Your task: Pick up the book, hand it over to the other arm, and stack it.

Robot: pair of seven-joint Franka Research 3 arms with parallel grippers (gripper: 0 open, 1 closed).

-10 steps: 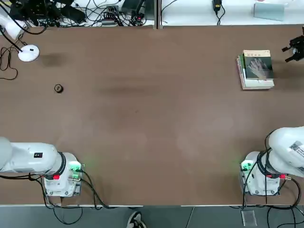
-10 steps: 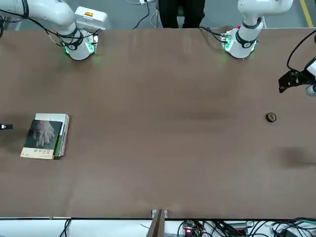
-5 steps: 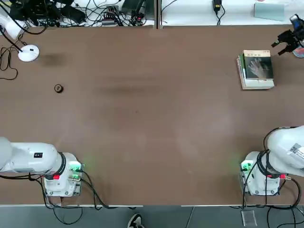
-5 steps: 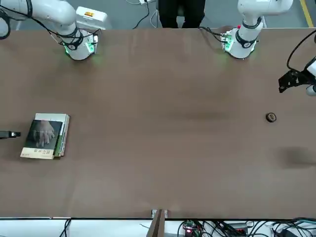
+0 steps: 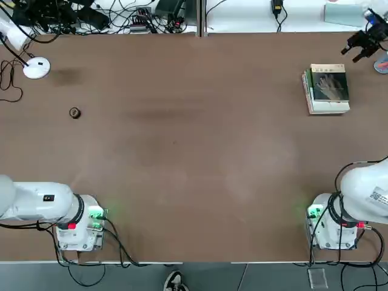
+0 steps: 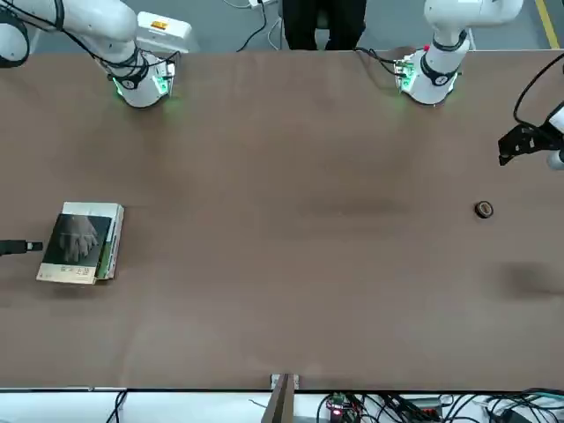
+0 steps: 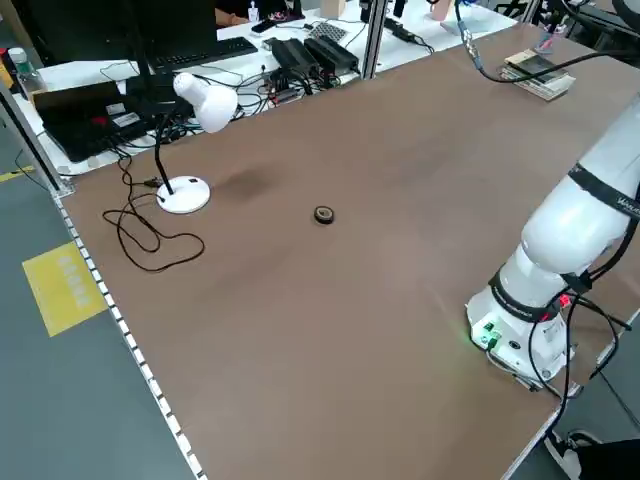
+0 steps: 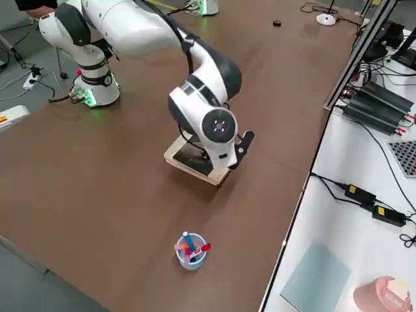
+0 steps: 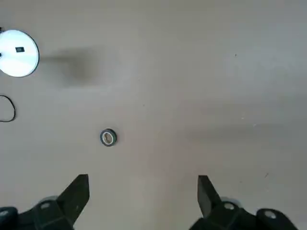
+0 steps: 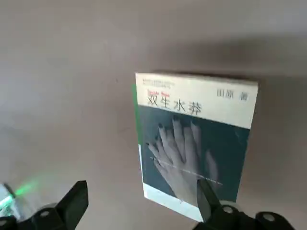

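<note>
The book (image 5: 330, 84), a thin paperback with a dark cover, a pale hand picture and a tan top band, lies flat on a thicker green-and-white book (image 5: 310, 97) at the table's far right. In the right wrist view the book (image 10: 196, 143) shows right of the middle, from above. My right gripper (image 5: 362, 43) hangs open in the air by the stack's far side, touching nothing; its fingers (image 10: 72, 201) stand wide apart. Only its tip shows in the front view, beside the book (image 6: 77, 242). My left gripper (image 6: 517, 147) hangs open over the far left of the table.
A small tape ring (image 5: 74, 113) lies on the left half. A white lamp base (image 5: 36, 68) with its cord stands near the far left corner. A cup of pens (image 8: 190, 250) stands beyond the stack, near the right edge. Cables and boxes line the far bench.
My right gripper has moved from beside the stack toward the table's far edge, still open. The book and the left arm have not moved.
</note>
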